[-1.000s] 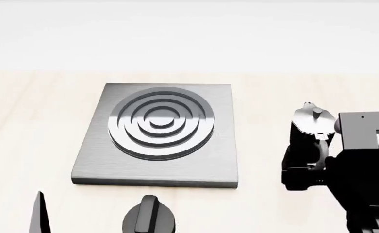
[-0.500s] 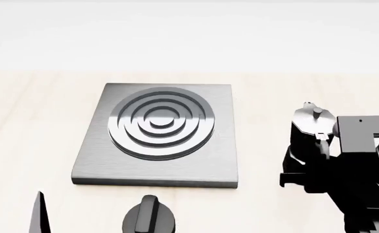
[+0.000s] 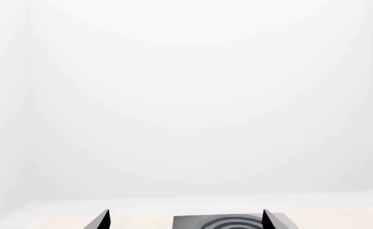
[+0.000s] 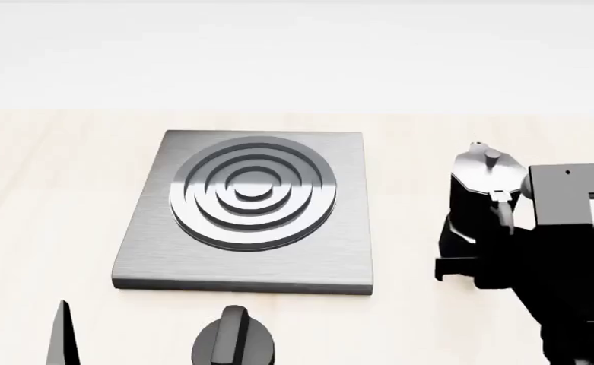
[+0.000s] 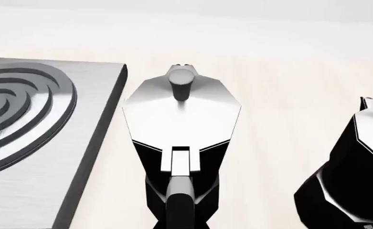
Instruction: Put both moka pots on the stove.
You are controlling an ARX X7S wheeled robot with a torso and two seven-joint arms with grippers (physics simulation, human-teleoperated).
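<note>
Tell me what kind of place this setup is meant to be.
Most likely a bare simulated kitchen counter: a light wooden tabletop carries a stove with a ringed burner, a control knob in front of it, and two moka pots beside it. Background is plain white.

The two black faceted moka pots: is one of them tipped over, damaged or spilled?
Nothing stands out. The near black faceted moka pot and the second pot stand upright, lids closed, beside the grey metal stove plate.
</note>
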